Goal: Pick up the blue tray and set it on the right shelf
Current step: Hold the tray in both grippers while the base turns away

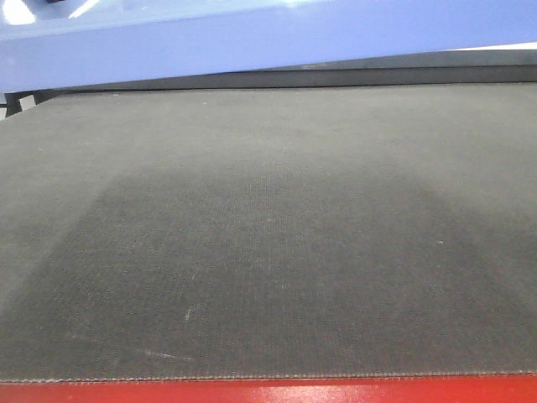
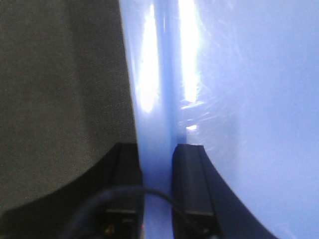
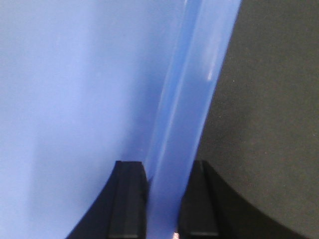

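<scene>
The blue tray (image 1: pixel 252 42) spans the top of the front view, seen from below its long side, above the dark mat (image 1: pixel 268 235). In the left wrist view my left gripper (image 2: pixel 157 149) is shut on the tray's left rim (image 2: pixel 154 99), one finger (image 2: pixel 192 174) inside the tray (image 2: pixel 249 99) and the other over the mat. In the right wrist view my right gripper (image 3: pixel 164 167) is shut on the tray's right rim (image 3: pixel 184 109), one finger (image 3: pixel 129 199) inside the tray (image 3: pixel 75 89). Neither gripper shows in the front view. The right shelf is out of view.
The dark woven mat fills the table top, with a red table edge (image 1: pixel 268 391) along the near side. Mat also shows beside the tray in both wrist views (image 2: pixel 60 89) (image 3: pixel 269 99).
</scene>
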You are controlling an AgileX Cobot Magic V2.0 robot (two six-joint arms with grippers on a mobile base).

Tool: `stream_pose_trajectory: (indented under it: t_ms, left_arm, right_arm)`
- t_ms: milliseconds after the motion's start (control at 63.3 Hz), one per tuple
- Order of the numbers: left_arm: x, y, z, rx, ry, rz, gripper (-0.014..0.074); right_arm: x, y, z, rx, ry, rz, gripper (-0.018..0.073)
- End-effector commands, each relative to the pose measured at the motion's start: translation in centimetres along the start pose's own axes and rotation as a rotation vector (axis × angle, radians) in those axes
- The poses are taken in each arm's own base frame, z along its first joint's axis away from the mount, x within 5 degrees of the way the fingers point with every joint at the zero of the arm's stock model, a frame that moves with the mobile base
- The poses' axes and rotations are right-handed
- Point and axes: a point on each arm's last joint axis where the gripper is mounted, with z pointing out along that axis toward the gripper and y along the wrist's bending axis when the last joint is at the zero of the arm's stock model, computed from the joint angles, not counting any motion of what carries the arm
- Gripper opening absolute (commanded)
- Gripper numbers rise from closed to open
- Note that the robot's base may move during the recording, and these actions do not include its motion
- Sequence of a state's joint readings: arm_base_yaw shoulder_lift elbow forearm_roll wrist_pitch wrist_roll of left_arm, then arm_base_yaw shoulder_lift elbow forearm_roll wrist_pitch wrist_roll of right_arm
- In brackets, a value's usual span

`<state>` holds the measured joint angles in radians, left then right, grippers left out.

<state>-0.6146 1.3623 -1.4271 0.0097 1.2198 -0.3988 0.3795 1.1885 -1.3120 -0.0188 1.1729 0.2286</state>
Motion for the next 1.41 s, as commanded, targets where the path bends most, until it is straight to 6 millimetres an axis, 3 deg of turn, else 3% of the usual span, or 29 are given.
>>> stream_pose_trajectory:
  t_ms: [0, 1391]
  left_arm:
    - [0.25, 0.47, -1.69, -0.047, -0.007, 0.051, -0.0048]
    - [0.32, 0.30, -1.69, -0.029, 0.001, 0.045, -0.0048]
  right_arm:
    - [-0.85, -0.30, -1.74, 0.029, -0.112, -0.058, 0.0056]
    - [-0.82, -0.30, -1.74, 0.030, -0.108, -0.058, 0.0056]
